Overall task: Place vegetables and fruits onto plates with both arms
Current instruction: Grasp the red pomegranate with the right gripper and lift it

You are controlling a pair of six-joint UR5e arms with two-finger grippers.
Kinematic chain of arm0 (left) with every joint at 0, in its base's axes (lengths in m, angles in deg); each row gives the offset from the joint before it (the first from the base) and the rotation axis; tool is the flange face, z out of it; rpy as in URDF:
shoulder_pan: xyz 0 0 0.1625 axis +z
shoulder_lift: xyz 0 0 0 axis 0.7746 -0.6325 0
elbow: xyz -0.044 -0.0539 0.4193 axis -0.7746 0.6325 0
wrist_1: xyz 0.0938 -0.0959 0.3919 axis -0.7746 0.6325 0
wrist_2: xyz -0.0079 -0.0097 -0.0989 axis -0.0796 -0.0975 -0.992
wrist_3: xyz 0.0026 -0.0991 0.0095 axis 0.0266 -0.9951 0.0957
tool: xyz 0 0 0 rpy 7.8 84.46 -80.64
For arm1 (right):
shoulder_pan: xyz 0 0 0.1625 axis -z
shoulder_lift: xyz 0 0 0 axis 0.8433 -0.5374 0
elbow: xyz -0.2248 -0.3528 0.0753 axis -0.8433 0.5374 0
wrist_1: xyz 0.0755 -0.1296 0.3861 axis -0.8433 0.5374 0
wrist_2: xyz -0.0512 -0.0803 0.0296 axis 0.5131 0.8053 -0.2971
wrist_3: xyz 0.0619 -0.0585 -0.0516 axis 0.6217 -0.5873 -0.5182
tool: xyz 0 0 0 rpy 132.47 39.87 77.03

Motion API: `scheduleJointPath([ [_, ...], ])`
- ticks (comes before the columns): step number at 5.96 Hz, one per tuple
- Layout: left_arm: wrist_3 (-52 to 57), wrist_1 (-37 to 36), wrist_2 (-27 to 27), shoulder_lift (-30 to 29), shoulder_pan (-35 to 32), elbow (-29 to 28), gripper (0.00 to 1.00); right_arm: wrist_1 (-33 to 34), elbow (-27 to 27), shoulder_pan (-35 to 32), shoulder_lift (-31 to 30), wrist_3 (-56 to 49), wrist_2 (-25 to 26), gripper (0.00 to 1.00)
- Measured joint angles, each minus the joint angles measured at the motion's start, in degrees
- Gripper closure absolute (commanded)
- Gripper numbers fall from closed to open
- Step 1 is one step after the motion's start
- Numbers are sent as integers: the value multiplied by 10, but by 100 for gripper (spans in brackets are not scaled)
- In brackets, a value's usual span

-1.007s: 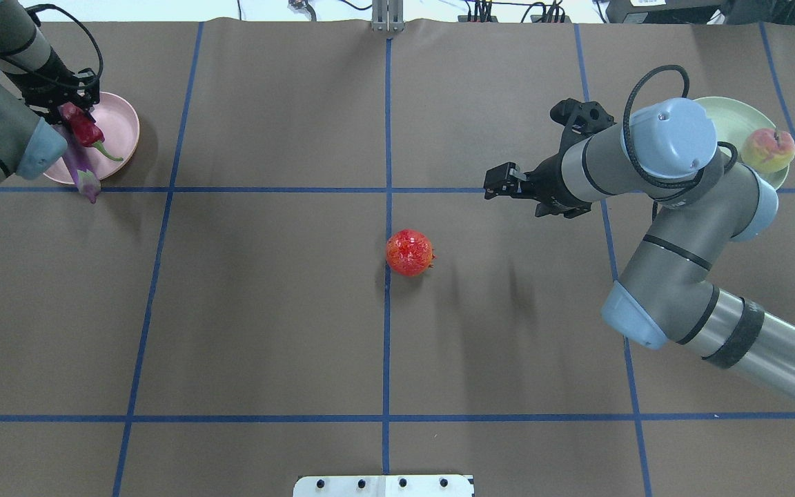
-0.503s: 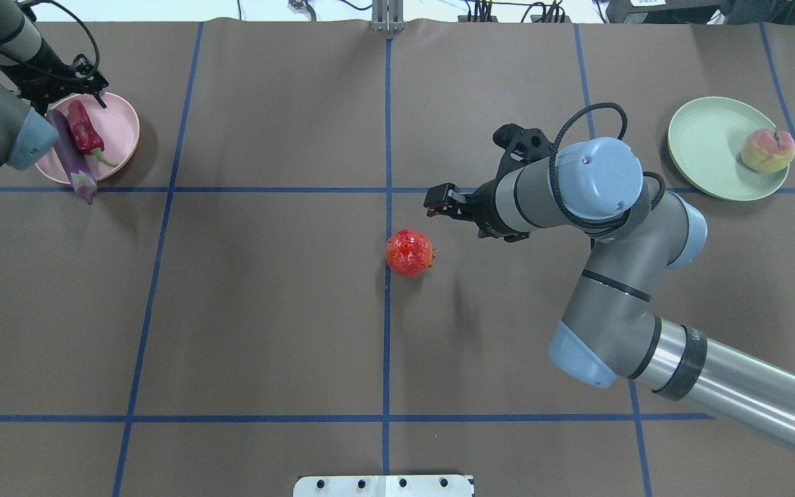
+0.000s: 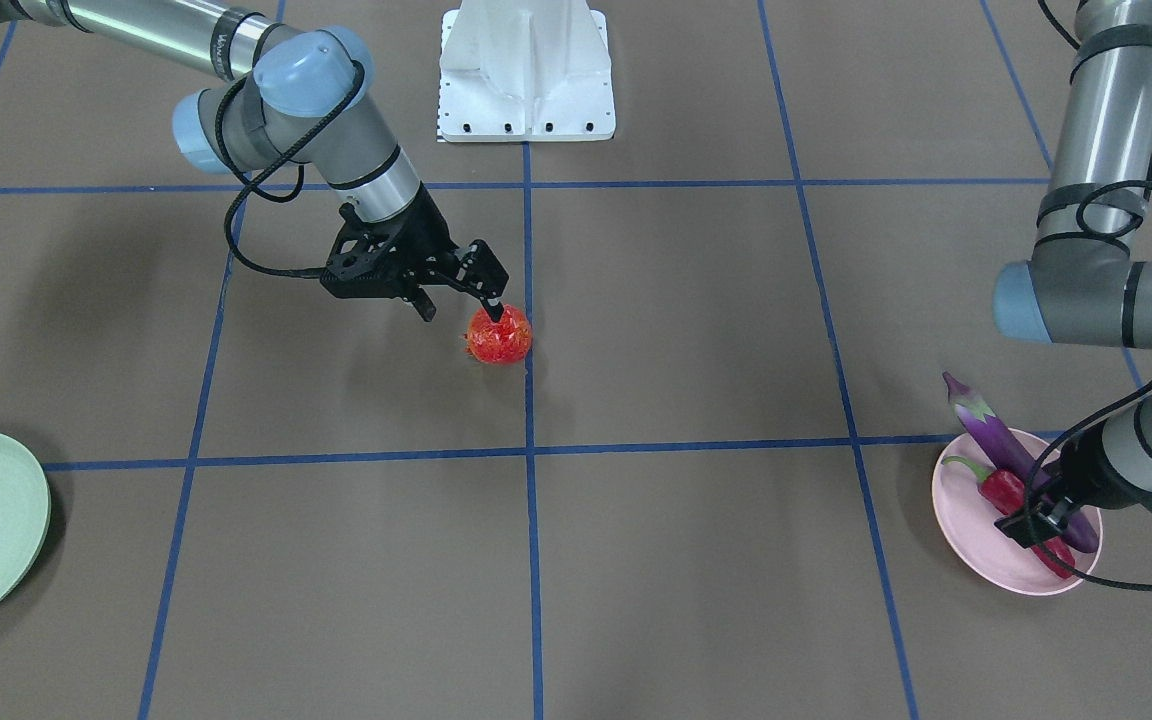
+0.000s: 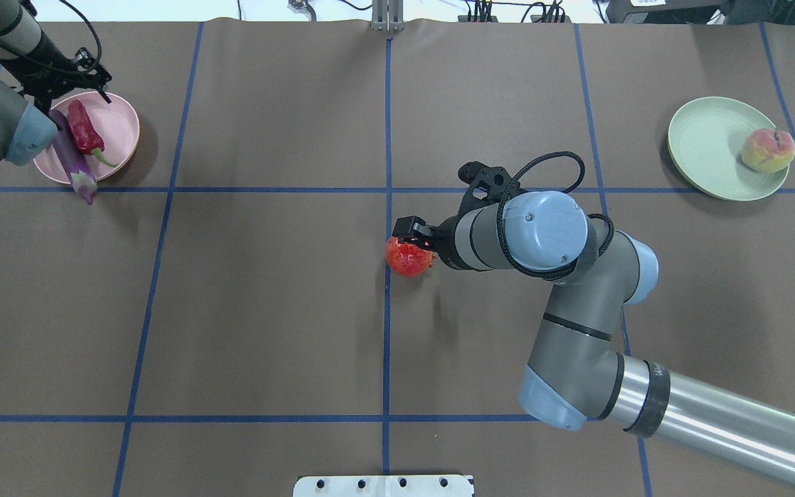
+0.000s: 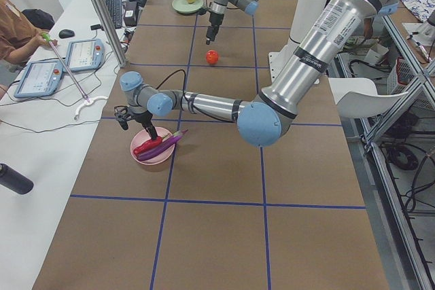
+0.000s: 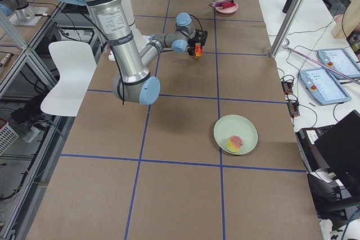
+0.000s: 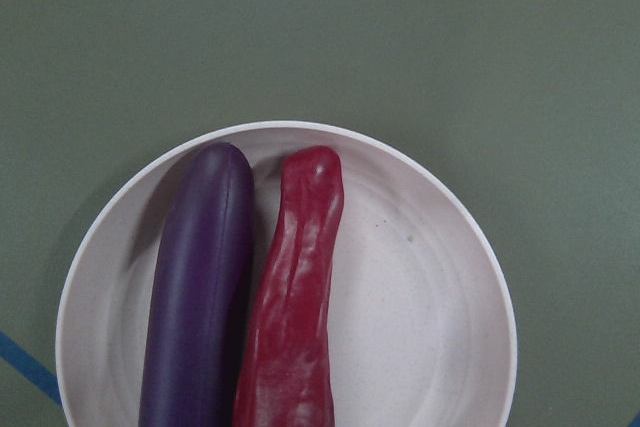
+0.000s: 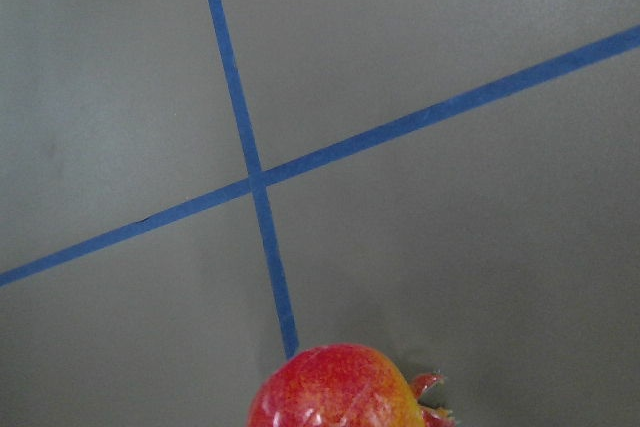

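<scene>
In the overhead view the round red-orange fruit (image 4: 408, 257) lay on the brown table (image 4: 266, 310) near the middle of the frame. It was just right of the vertical blue tape line (image 4: 386, 345), and its small crown pointed to the right. The right gripper (image 3: 461, 310) hung close over this fruit. In the front-facing view its jaws stood apart: one finger was in front of the top of the fruit and the other was off to the left of it, so the fruit was not clamped. I cannot tell if that finger touched the skin. The right wrist view showed only the top of the fruit at its lower edge, below a crossing of two blue lines.

The pale pink plate (image 4: 121, 128) was at the upper left of the overhead view. The red chili pepper (image 4: 83, 131) and the purple eggplant (image 4: 70, 155) lay on it side by side and touched each other along their length. The grey-green cap of the eggplant reached out over the lower rim of the plate, down to the horizontal blue line. The left gripper (image 3: 1028, 515) hovered over this plate. Its jaws looked apart and held nothing, and in the left wrist view both vegetables lay free in the plate.

The pale mint green plate (image 4: 704, 145) was at the upper right of the overhead view, well apart from both arms. The yellow-pink fruit (image 4: 768, 150) rested at its right edge.
</scene>
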Motion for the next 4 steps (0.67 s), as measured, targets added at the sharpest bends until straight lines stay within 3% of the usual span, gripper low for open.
scheduleJointPath([
  [4,-10,0,0,2,0,8,0,-2,57,16,44,31,26,0],
])
